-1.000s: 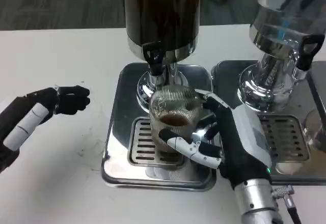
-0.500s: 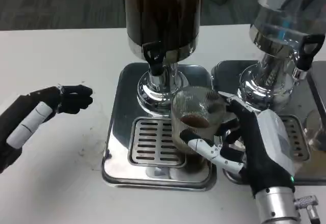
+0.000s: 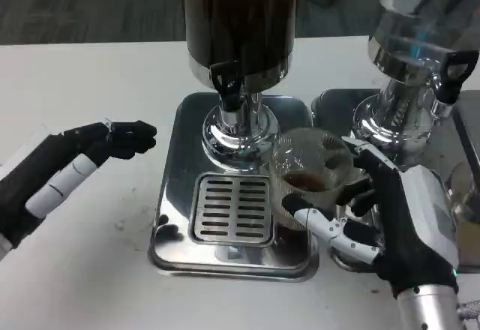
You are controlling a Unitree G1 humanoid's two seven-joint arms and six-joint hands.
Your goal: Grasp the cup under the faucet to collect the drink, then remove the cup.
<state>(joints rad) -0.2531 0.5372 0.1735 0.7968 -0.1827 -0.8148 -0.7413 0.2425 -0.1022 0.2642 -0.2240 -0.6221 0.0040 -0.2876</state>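
My right hand (image 3: 390, 221) wrapped around the ribbed cup (image 3: 309, 176), cup right of the faucet (image 3: 227, 84) over the drip tray's (image 3: 172, 187) right edge, my left hand (image 3: 71, 165) curled empty over open desk (image 3: 90, 82) at left

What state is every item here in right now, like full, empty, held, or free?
Ribbed clear glass cup: held, a little dark drink inside, off the grate.
Right hand: grips the cup.
Left hand: holds nothing, over the table.
Dark drink dispenser's black faucet: nothing under it.
Slotted steel drip tray: bare.
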